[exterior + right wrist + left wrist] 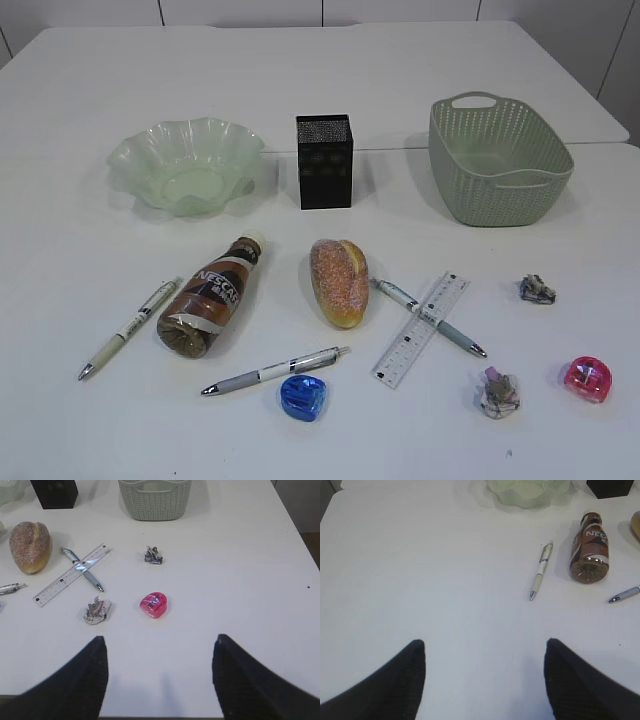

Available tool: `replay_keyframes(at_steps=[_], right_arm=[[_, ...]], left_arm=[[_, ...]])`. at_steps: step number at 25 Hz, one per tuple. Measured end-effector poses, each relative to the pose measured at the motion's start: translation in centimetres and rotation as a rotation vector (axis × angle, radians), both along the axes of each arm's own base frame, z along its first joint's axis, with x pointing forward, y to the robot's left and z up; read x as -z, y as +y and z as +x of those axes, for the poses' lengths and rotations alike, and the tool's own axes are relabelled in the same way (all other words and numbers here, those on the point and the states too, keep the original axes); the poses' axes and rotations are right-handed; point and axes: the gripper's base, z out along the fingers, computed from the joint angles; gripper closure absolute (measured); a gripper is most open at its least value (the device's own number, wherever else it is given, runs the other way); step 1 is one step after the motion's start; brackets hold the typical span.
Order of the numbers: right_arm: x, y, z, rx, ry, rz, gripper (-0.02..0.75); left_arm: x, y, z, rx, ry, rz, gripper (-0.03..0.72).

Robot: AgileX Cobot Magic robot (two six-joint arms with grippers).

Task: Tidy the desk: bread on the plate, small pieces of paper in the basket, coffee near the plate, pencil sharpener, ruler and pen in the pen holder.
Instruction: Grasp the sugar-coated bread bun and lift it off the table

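Note:
The bread (pixel 340 282) lies mid-table beside the coffee bottle (pixel 212 297), which is on its side. Three pens (pixel 128 329) (pixel 275 371) (pixel 430 318) lie around them, the right one crossing the clear ruler (pixel 421 329). A blue pencil sharpener (pixel 304 397) sits in front and a pink one (pixel 588 379) at the right. Two crumpled paper pieces (pixel 537 290) (pixel 499 392) lie nearby. Behind stand the green plate (pixel 130 155), black pen holder (pixel 324 160) and basket (pixel 500 200). My left gripper (pixel 484 645) is open over bare table. My right gripper (pixel 160 642) is open, short of the pink sharpener (pixel 154 604).
The white table's left edge (pixel 327 510) shows in the left wrist view, and its right edge (pixel 292 520) and near edge in the right wrist view. A seam (pixel 400 148) runs across the table behind the pen holder. Neither arm shows in the exterior view.

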Motion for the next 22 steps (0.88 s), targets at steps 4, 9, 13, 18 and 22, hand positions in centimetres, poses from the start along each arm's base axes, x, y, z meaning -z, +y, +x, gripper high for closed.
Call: replay_keyframes(at_steps=[4, 9, 13, 18, 22], right_arm=[[0.0, 0.0, 0.0, 0.0, 0.0, 0.0, 0.225], [0.0, 0.0, 0.0, 0.0, 0.0, 0.0, 0.225], [0.0, 0.0, 0.0, 0.0, 0.0, 0.0, 0.225], [0.0, 0.0, 0.0, 0.0, 0.0, 0.0, 0.225], [0.0, 0.0, 0.0, 0.0, 0.0, 0.0, 0.225]], left_arm=[[0.0, 0.0, 0.0, 0.0, 0.0, 0.0, 0.168], [0.0, 0.0, 0.0, 0.0, 0.0, 0.0, 0.168], [0.0, 0.0, 0.0, 0.0, 0.0, 0.0, 0.168], [0.0, 0.0, 0.0, 0.0, 0.0, 0.0, 0.168], [0.0, 0.0, 0.0, 0.004, 0.0, 0.0, 0.168]])
